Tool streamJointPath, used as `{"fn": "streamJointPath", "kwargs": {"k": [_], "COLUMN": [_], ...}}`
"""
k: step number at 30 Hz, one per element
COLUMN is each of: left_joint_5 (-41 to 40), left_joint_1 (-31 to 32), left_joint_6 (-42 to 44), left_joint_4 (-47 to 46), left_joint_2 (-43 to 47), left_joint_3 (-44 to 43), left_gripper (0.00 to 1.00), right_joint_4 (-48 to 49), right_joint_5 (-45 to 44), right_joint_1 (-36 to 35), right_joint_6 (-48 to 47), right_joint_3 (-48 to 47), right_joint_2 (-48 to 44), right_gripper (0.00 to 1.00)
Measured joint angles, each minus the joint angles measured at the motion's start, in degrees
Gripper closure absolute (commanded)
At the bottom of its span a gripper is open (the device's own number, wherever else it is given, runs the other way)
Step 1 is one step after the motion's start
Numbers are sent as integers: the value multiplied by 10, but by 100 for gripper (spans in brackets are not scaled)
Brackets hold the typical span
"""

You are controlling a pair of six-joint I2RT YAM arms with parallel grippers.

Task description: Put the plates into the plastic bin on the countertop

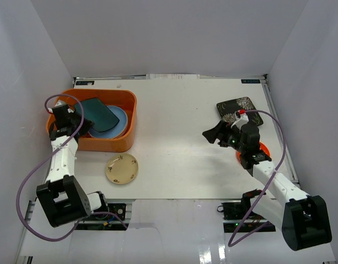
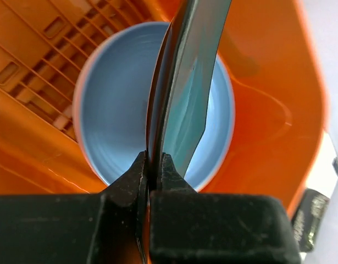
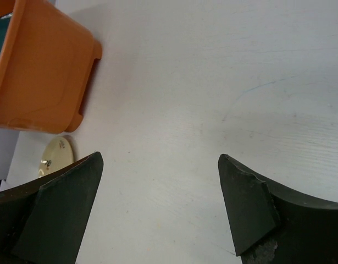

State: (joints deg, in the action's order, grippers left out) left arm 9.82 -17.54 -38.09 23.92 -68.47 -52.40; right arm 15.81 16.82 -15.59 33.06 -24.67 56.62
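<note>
Left pincer (image 2: 151, 165) is clamped tight on the rim of the square teal plate (image 2: 185, 82) — I'm holding it on edge, tilted, inside the orange bin (image 1: 127, 104) at the far left of the countertop (image 1: 179, 159). A round light blue plate (image 2: 114, 110) lies flat on the bin floor right under it. From the wrist view I can't tell if the teal one touches it.

Right pincer (image 3: 160, 203) is spread wide with nothing between the fingers, hanging over bare white counter in the right half.

Out on the counter there's a cream plate (image 1: 122, 169) just in front of the bin and a black floral square plate (image 1: 238, 109) toward the far right. There's also an orange plate (image 1: 262, 149) mostly hidden under my right arm — only a sliver shows.
</note>
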Motion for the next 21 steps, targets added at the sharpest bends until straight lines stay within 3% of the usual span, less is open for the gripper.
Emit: {"fn": "streamJointPath", "kwargs": {"k": [2, 3, 5, 6, 8, 9, 14, 21], "left_joint_5": [-5, -3, -3, -2, 0, 0, -38, -200], "left_joint_1": [0, -1, -2, -2, -2, -2, 16, 101], "left_joint_6": [4, 2, 4, 6, 10, 9, 22, 49], "left_joint_4": [-4, -7, -17, -23, -32, -35, -47, -56], "left_joint_2": [-21, -32, -46, -51, -54, -54, -27, 85], "left_joint_3": [0, 0, 2, 2, 10, 14, 22, 36], "left_gripper": [85, 69, 46, 28, 12, 2, 2, 2], "right_joint_4": [-10, -14, -21, -23, -27, -27, -28, -29], "right_joint_5": [-19, -31, -54, -67, -92, -107, -189, -247], "right_joint_1": [6, 9, 14, 17, 27, 33, 80, 204], "right_joint_6": [-5, -6, -6, -5, -5, -6, -6, 27], "right_joint_3": [-4, -7, -16, -23, -50, -66, -128, -135], "right_joint_2": [0, 0, 2, 8, 36, 52, 121, 183], "right_gripper": [15, 20, 24, 28, 32, 42, 46, 30]}}
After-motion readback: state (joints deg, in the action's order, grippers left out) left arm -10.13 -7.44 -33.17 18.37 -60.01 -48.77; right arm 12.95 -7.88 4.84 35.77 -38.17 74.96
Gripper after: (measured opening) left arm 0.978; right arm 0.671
